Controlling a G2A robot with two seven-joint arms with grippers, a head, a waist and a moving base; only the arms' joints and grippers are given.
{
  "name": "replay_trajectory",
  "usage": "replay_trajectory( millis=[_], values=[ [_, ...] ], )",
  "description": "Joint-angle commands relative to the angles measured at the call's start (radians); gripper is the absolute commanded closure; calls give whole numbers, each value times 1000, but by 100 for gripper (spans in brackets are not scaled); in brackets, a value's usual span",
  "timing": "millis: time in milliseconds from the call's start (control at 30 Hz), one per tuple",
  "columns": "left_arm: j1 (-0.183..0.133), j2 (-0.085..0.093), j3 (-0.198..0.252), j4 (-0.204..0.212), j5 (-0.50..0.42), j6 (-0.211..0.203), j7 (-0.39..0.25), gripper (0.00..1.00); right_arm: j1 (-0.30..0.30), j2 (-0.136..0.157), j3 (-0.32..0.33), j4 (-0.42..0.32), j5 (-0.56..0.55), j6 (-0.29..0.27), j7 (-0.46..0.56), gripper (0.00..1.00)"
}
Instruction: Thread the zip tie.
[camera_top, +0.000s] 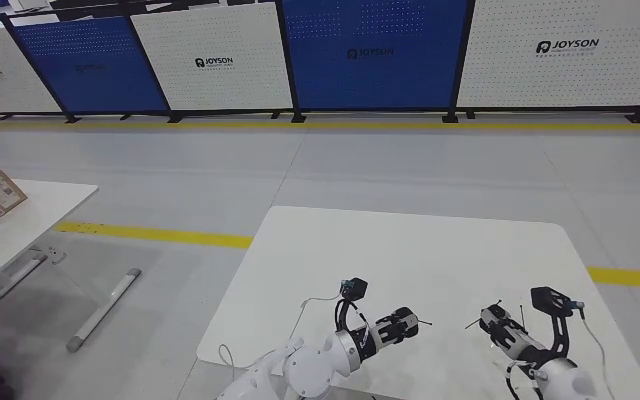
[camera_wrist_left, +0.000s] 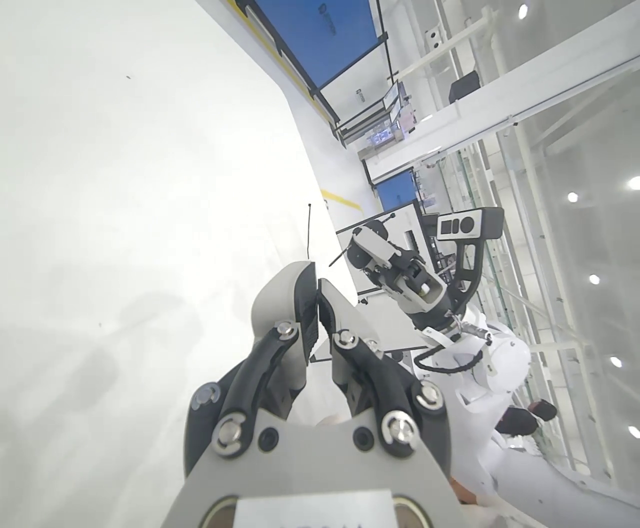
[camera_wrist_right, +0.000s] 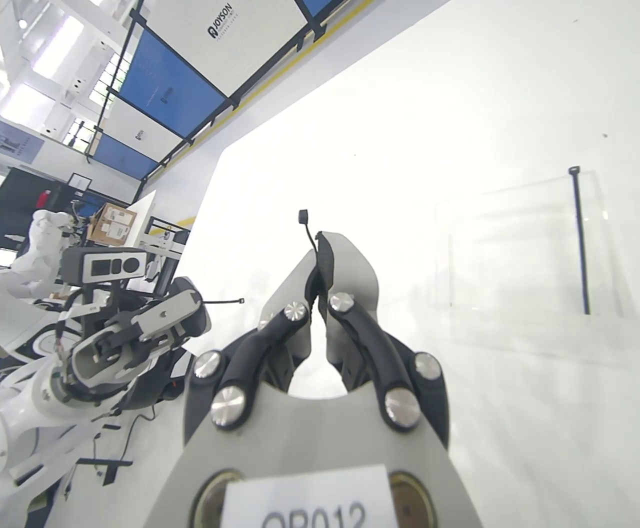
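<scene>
My left gripper (camera_wrist_left: 317, 272) is shut on a thin black zip tie (camera_wrist_left: 309, 230) whose free length sticks straight out past the fingertips. My right gripper (camera_wrist_right: 320, 245) is shut on a second black zip tie (camera_wrist_right: 309, 231), its square head just beyond the fingertips. In the top view both grippers hover over the table's near edge, the left gripper (camera_top: 408, 322) facing the right gripper (camera_top: 490, 318) with a gap between them. The two ties do not touch. From the left wrist view, the right gripper's tie (camera_wrist_left: 387, 218) pokes out on both sides of its fingers.
A third black zip tie (camera_wrist_right: 580, 240) stands upright in a clear plastic holder (camera_wrist_right: 500, 200) on the white table (camera_top: 420, 250), beside the right gripper. Blue and white pegboard panels (camera_top: 370, 50) line the far side of the floor.
</scene>
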Motion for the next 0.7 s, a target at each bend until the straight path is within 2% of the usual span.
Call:
replay_trajectory(
  millis=[0, 233, 300, 467, 667],
  values=[
    [0, 0, 0, 0, 0, 0, 0, 100, 0, 0, 0, 0, 0, 0, 0, 100],
    [0, 0, 0, 0, 0, 0, 0, 100, 0, 0, 0, 0, 0, 0, 0, 100],
    [0, 0, 0, 0, 0, 0, 0, 100, -2, -3, 8, 4, 19, -28, -33, 100],
    [0, 0, 0, 0, 0, 0, 0, 100, -79, -11, 88, 45, 173, -220, -130, 100],
    [0, 0, 0, 0, 0, 0, 0, 100, -143, -17, 102, 92, 201, -426, -184, 100]
  ],
)
